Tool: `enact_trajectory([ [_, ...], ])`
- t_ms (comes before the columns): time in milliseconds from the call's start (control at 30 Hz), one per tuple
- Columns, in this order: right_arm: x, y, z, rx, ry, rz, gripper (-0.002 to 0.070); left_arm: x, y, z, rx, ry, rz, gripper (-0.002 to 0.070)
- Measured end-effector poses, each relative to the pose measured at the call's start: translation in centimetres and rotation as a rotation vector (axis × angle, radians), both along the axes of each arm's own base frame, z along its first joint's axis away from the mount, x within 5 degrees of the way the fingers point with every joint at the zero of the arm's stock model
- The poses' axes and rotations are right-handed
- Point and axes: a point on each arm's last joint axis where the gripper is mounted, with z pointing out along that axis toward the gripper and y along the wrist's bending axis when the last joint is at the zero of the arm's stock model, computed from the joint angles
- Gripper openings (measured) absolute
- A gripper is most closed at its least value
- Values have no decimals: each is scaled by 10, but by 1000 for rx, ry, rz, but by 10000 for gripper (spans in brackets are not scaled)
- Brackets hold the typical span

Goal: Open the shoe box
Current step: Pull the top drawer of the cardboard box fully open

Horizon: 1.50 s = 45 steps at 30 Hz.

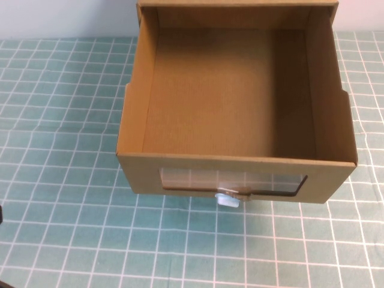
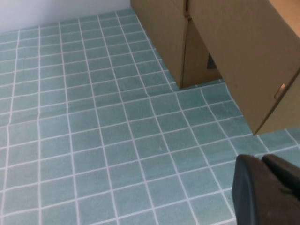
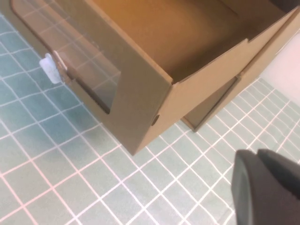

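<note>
From above, the shoe box (image 1: 240, 174) stands at the middle of the table's (image 1: 60, 120) far edge. Its drawer (image 1: 210, 108) is slid out toward the near edge, with a white tab (image 1: 227, 200) on the windowed front.

At the left wrist, the left gripper (image 2: 262, 161) hangs over the table, pressed together and empty, with the box's side near it but apart.

At the right wrist, the right gripper (image 3: 255, 152) is pressed together and empty, near the drawer's front corner without touching it.
</note>
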Motion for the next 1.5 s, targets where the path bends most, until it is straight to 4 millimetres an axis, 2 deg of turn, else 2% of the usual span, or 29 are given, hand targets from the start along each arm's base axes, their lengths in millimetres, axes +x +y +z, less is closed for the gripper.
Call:
enact_trajectory([
  [200,0,0,0,0,-5,-3,-13,1,3,-3,42,-43,18,-6],
  [300,0,0,1,2,-6,-3,-13,-2,6,-8,16,-166,37,-6],
  [367,0,0,1,3,-7,-2,-13,-4,8,-18,7,-268,54,-6],
  [467,0,0,1,3,-7,-2,-14,-5,10,-49,20,-358,69,-6],
  [633,0,0,1,2,-7,-2,-13,-8,11,-106,40,-333,73,-6],
  [767,0,0,1,2,-7,-2,-13,-11,13,-130,68,-249,84,-6],
  [900,0,0,1,2,-7,-2,-14,-13,15,-140,96,-158,105,-6],
  [1033,0,0,1,2,-7,-2,-12,-13,16,-140,97,-154,131,-5],
  [1233,0,0,1,2,-7,-2,-13,-13,16,-140,-1,-125,160,-5],
  [1500,0,0,1,2,-7,-2,-13,-14,15,-140,-15,-120,164,-5],
])
